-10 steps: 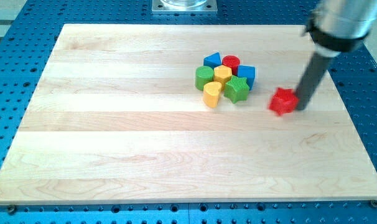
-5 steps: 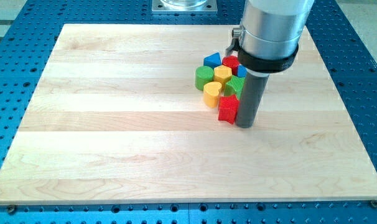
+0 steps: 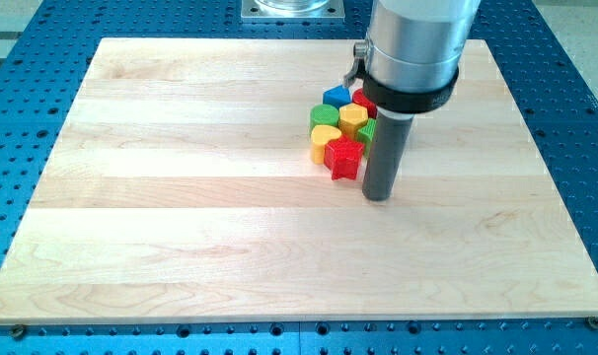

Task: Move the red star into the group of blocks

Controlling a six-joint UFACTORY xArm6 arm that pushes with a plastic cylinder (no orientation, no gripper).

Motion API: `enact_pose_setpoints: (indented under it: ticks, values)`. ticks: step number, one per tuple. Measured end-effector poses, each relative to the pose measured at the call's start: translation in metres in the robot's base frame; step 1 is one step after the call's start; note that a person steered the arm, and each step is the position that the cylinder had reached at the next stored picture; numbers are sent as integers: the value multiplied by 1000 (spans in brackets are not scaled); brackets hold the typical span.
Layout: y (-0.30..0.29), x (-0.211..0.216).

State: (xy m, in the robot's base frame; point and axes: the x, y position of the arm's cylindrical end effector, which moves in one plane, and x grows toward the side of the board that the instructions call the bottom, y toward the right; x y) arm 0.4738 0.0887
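The red star (image 3: pixel 345 158) lies on the wooden board (image 3: pixel 181 197), touching the bottom edge of the group of blocks. The group holds a blue triangle (image 3: pixel 336 97), a green cylinder (image 3: pixel 324 116), a yellow hexagon (image 3: pixel 353 118), a yellow heart-like block (image 3: pixel 324 140), a red cylinder (image 3: pixel 362 99) and a green block (image 3: pixel 366 131) partly hidden behind the rod. My tip (image 3: pixel 378 197) rests on the board just right of and below the red star. The rod and arm body hide the right side of the group.
The blue perforated table (image 3: pixel 565 118) surrounds the board on all sides. A metal mount (image 3: pixel 291 10) sits at the view's top edge.
My tip swept from the view's right to the left, pushing the red star from right of the group to its bottom edge. The yellow heart-like block shifted slightly up and left.
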Motion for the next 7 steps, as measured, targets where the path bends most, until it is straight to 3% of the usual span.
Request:
enact_pose_setpoints:
  ticks: [2, 3, 4, 5, 6, 7]
  values:
    - [1, -22]
    - [-18, 17]
    - [-54, -19]
    - [-51, -22]
    - [-58, 14]
    - [-67, 16]
